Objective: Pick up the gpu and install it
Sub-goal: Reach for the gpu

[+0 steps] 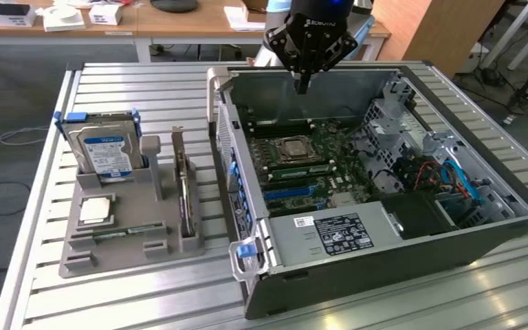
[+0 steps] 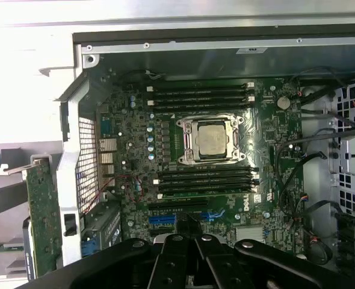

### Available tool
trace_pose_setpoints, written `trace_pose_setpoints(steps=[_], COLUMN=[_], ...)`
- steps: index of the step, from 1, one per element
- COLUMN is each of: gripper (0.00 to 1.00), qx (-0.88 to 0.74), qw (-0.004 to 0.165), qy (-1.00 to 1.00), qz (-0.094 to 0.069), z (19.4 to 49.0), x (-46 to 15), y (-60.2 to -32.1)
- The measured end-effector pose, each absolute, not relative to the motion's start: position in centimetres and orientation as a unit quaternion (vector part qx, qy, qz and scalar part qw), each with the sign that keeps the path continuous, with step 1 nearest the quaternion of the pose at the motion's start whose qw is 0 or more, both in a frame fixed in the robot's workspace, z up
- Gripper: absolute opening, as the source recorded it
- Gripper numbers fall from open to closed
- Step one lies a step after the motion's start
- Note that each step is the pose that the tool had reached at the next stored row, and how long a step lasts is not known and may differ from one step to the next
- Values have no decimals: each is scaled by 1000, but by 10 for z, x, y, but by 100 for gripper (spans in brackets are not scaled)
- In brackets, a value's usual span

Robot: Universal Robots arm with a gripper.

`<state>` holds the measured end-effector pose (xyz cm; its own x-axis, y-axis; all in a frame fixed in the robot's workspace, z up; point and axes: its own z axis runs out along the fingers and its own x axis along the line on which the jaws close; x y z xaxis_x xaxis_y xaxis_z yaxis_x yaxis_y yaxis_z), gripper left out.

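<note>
Above the far end of an open computer case, the arm's pincer hangs with its fingers pressed together, gripping nothing. Its black tips point down towards the motherboard, short of the boards and slots below. In the wrist view the closed pincer sits over the blue expansion slots, with the processor socket and the dark memory slots beyond.

The gpu stands on edge in a grey holder on the slatted metal table, just beside the case on the exterior view's left and well apart from the pincer. From the wrist it shows as a green board with a silver end bracket, outside the case wall. A hard drive with a blue-and-white label stands upright in the same holder, farther to the exterior view's left.
</note>
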<state>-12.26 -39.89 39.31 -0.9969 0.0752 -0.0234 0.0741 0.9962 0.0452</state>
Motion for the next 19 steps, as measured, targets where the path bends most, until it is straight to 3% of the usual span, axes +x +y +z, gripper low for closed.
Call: trace_pose_setpoints(steps=[19], gripper=[11], qx=[37], qw=[12], qy=[999], qz=[22], z=[390], x=[-143], y=[-400])
